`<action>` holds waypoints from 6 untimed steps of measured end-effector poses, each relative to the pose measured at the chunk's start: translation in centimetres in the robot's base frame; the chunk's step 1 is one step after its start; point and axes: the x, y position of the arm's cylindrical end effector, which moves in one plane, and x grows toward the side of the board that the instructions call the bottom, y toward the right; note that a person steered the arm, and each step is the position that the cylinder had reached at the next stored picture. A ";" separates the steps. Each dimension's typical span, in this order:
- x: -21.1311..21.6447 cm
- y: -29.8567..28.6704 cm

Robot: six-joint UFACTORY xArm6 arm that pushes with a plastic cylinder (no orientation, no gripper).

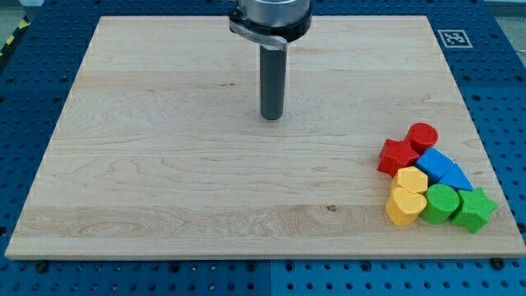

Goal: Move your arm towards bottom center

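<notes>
— Where was my tip (271, 117) when you looked?

— Upper middle of the wooden tabletop (164, 164), well apart from every block. The tool was a plain dark rod with nothing to clench or let go, and it touched no block. All round it lay bare pale wood with a fine grain: the view's left, the whole middle, and the stretch down to the bottom centre edge.

— And the blocks?

— All crowded in the view's bottom right corner, close to the right edge and near the bottom one. I counted eight, two of each colour. Reds: a red star (397, 156) with a red cylinder (423, 135) just above and to its right. Blues: a blue block (432, 162) and a blue triangle (456, 178), touching each other. Yellows: a yellow block (410, 178) and below it a yellow heart (404, 207). Greens: a green cylinder (441, 202) beside a green star (474, 209), the star nearest the corner.

— Anything else?

— A blue pegboard (33, 74) with rows of holes around the wood, and a small black-and-white marker (453, 38) at the top right corner.
</notes>
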 end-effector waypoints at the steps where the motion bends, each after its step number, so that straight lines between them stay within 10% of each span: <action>1: 0.0 0.3; 6: 19.5 5.6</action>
